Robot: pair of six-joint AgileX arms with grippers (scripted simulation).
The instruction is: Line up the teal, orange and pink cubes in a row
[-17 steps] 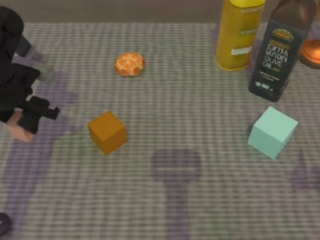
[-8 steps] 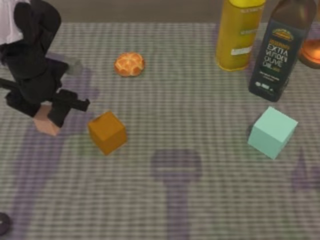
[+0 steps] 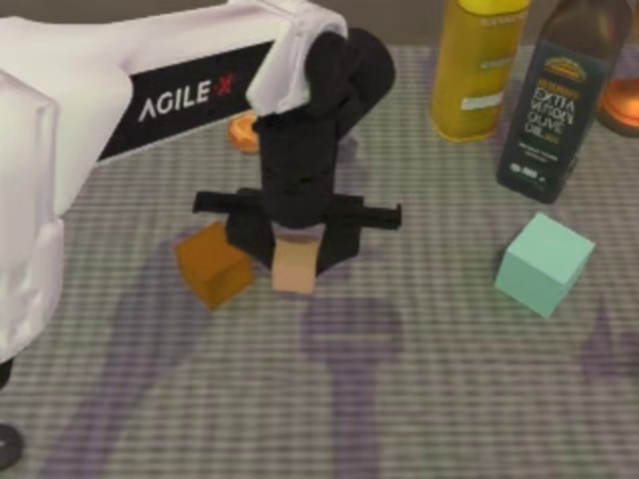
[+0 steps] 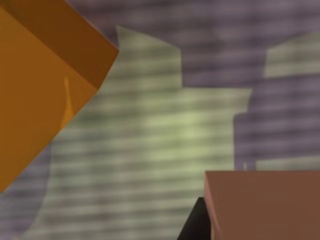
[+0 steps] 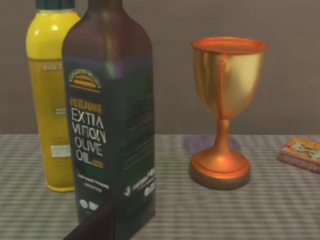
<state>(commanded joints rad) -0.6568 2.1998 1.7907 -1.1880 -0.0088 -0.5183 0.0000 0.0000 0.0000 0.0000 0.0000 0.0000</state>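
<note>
Pink cube (image 3: 295, 267) clamped in the left gripper (image 3: 297, 261), held near the middle of the desk (image 3: 419, 399), just right of the orange cube (image 3: 212, 264). Whether resting on the cloth or lifted slightly above it, impossible to tell from overhead. In the left wrist view, pink cube (image 4: 265, 205) filling the near corner with a dark finger (image 4: 195, 222) beside it; orange cube (image 4: 45, 85) close by, apart from the pink one, a strip of checked cloth between them. Orange cube turned at an angle to the desk's edges, partly shaded by the arm. Teal cube (image 3: 544, 264) well apart on the right side of the desk, also turned at an angle, untouched.

Left arm reaching in from the top view's left, white casing marked AGILE X, black wrist pointing down over the pink cube. Round orange bun (image 3: 243, 131) mostly hidden behind the arm. At the back right: yellow bottle (image 3: 477, 65), dark olive oil bottle (image 3: 554, 95), copper goblet (image 3: 621, 105). A small patterned box (image 5: 301, 152) beyond the goblet in the right wrist view.

Right gripper out of the top view; whether open or closed, cannot tell.
</note>
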